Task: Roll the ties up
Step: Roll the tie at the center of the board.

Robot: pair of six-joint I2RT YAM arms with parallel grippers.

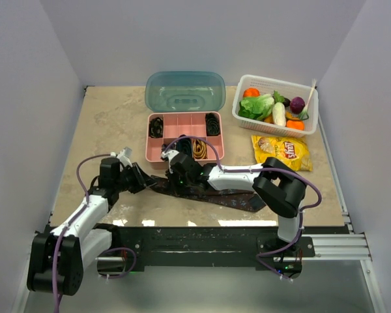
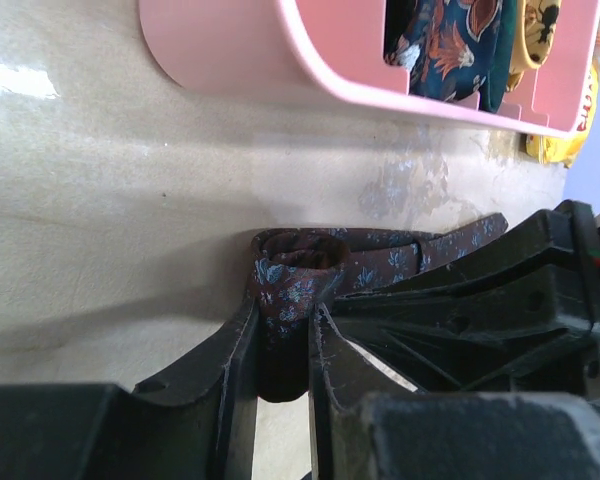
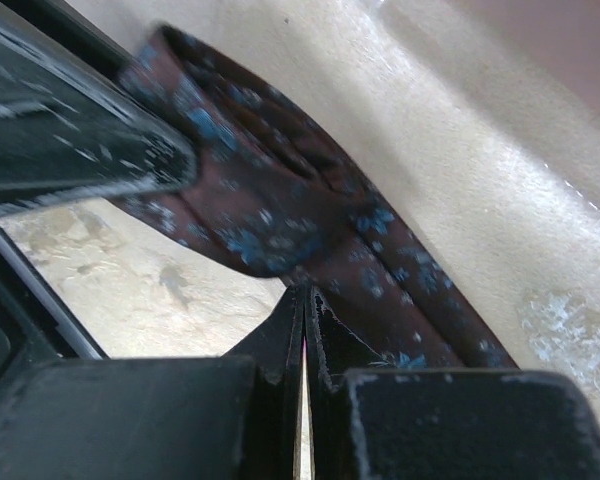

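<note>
Left claw (image 2: 283,325) pinches the maroon tie (image 2: 380,265) at its rolled end; right claw (image 3: 303,300), fully closed, has the tie at twelve o'clock.

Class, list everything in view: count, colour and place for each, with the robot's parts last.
box: one, pink, centre
lid: one, teal, behind the box
rolled ties: at least three, two black, one gold, in box compartments
tie: one, brown-maroon with blue specks, lying before the box, one end rolled
basket: one, white, back right, holding toy vegetables
chips bag: one, yellow, before the basket
left gripper: one, black, shut on the tie's rolled end
right gripper: one, black, shut, at the tie
</note>
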